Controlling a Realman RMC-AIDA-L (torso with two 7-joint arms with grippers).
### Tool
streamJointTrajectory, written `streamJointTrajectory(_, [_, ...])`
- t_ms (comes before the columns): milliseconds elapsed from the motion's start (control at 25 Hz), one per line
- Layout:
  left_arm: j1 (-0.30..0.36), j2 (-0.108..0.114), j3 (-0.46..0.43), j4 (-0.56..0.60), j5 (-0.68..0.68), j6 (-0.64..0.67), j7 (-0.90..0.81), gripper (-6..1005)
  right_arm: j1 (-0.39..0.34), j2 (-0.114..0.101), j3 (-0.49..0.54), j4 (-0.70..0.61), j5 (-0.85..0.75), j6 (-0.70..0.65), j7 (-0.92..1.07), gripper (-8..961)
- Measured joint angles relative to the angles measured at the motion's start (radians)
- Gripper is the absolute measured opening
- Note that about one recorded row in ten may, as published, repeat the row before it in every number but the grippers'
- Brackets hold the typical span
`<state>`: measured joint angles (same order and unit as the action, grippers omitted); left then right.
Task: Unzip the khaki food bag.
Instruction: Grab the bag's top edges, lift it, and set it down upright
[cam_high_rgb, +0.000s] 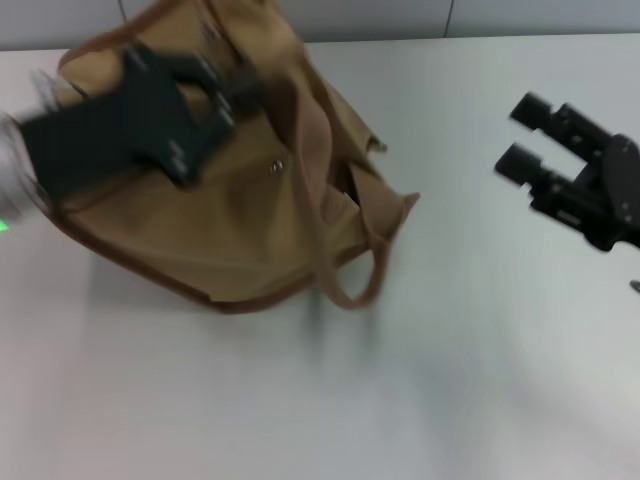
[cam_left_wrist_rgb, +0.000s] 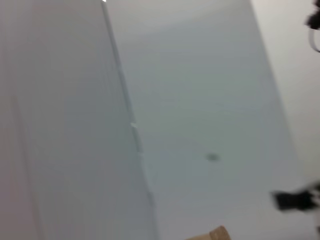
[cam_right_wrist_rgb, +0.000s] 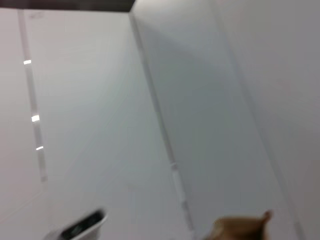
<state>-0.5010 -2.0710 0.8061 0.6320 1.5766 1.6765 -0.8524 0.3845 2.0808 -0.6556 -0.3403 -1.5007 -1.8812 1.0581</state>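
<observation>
Hard to call progress on the zipper. Khaki food bag (cam_high_rgb: 230, 220) up off the white table (cam_high_rgb: 450, 380) at the left gripper, toward the robot's left and the far edge, front with the silver snap (cam_high_rgb: 277, 166) facing up, one wide handle (cam_high_rgb: 345, 250) looping out toward the near side. Top edge by the flap side (cam_high_rgb: 385, 205) gapes a little, but can't tell whether that's the zipper run open or just fabric sagging; zipper pull not visible anywhere. So: judged as not clearly done, possibly mid-job.

Left gripper (cam_high_rgb: 215, 85) hanging right over the bag's far upper part, overlapping it in the head view. Can't tell whether its fingers are pinching anything or spread, too smeared. Left wrist view mostly wall, with only a tan corner of the bag (cam_left_wrist_rgb: 215, 234) peeking in.

Right gripper (cam_high_rgb: 527, 138) off to the right, well apart from the bag, fingers (cam_high_rgb: 530, 108) spread with a clear gap, holding nothing. Right wrist view catches just a tan sliver of bag (cam_right_wrist_rgb: 240, 227).

As for contents: inside of the bag not visible at all, so no idea if anything's in there.
</observation>
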Motion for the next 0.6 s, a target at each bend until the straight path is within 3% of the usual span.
streamJointTrajectory(240, [-0.046, -0.002, 0.041, -0.163, -0.007, -0.017, 0.098, 91, -0.028, -0.001, 0.094, 0.003, 0.0, 0.041, -0.1, 768])
streamJointTrajectory(600, [-0.138, -0.008, 0.055, -0.293, -0.021, -0.006, 0.103, 93, -0.032, 0.001, 0.115, 0.038, 0.002, 0.149, -0.352, 768])
